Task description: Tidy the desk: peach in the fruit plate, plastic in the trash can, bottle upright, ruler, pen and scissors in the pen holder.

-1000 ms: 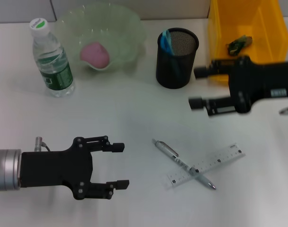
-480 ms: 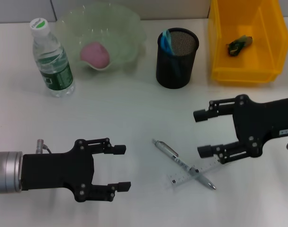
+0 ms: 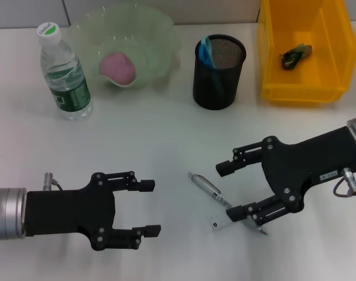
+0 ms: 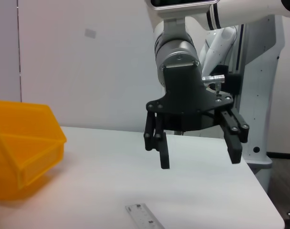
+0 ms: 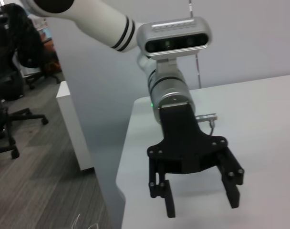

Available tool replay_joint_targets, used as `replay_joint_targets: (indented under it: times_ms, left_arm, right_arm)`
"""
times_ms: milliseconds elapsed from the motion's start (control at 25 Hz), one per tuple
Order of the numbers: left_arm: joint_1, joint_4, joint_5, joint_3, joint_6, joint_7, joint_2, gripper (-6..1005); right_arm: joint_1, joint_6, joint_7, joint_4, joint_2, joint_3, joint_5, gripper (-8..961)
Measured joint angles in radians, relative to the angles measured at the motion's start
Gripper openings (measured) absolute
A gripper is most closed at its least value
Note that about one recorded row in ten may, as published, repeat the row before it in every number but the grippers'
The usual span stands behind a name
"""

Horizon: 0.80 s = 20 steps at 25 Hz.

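Note:
My right gripper (image 3: 228,192) hangs open over the crossed silver pen (image 3: 206,185) and clear ruler (image 3: 219,221), hiding most of the ruler. The left wrist view shows this gripper (image 4: 200,162) open above the ruler's end (image 4: 145,217). My left gripper (image 3: 149,208) is open and empty at the front left, and the right wrist view shows the same gripper (image 5: 202,207). The pink peach (image 3: 117,66) lies in the green fruit plate (image 3: 166,35). The bottle (image 3: 64,73) stands upright. Blue scissors (image 3: 205,50) stick out of the black mesh pen holder (image 3: 219,70). Crumpled plastic (image 3: 295,55) lies in the yellow trash can (image 3: 330,58).
The plate, bottle, pen holder and trash can line the back of the white desk (image 3: 143,140). The trash can (image 4: 21,157) also shows in the left wrist view. The desk's edge drops off behind my left arm in the right wrist view.
My right gripper has come down from beside the trash can toward the front left and now hangs over the pen and ruler. The left arm has stayed still.

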State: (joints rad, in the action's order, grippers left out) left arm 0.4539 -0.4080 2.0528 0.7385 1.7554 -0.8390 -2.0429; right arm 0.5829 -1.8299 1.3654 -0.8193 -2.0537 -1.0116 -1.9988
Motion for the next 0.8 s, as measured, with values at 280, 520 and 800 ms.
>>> replay_joint_targets:
  times_ms: [280, 520, 800]
  left_arm:
    - [0.0, -0.003, -0.001, 0.002, 0.002, 0.0, 0.001, 753]
    - [0.0, -0.003, 0.0, 0.002, 0.003, 0.0, -0.001, 753]
    - [0.005, 0.001, 0.001, 0.002, -0.002, 0.0, -0.005, 753]
  right_arm:
    - [0.01, 0.0, 0.007, -0.003, -0.003, -0.003, -0.002, 763]
    - [0.04, 0.0, 0.05, -0.036, -0.007, -0.004, -0.06, 763]
    - [0.13, 0.001, 0.167, -0.103, -0.022, -0.057, -0.186, 763]
